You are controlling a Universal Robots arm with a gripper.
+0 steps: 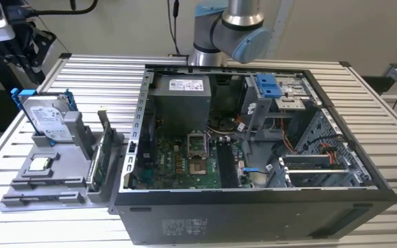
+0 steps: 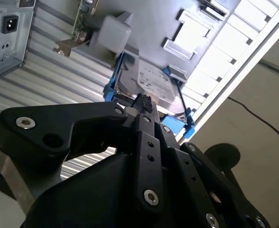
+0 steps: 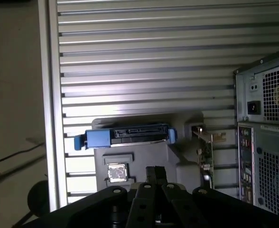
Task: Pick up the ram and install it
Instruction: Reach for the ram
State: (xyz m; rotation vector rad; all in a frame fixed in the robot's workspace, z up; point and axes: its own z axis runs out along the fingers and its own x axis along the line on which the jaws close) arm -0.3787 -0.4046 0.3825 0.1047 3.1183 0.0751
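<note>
— Found the ram (image 1: 105, 125)?
— No, none to be seen in the grey holder (image 1: 43, 194) on the slatted surface (image 1: 371, 103), to the exterior view's left of the open computer case (image 1: 254, 217).
— And the fingers (image 3: 152, 174)?
— Pressed together on nothing in both wrist views, well clear of the holder and its blue-framed hard drive (image 3: 130, 134).

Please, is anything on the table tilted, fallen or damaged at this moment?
Nothing stands out. The hard drive and the circuit card sit straight in the grey holder, and the computer case lies open on the table.
</note>
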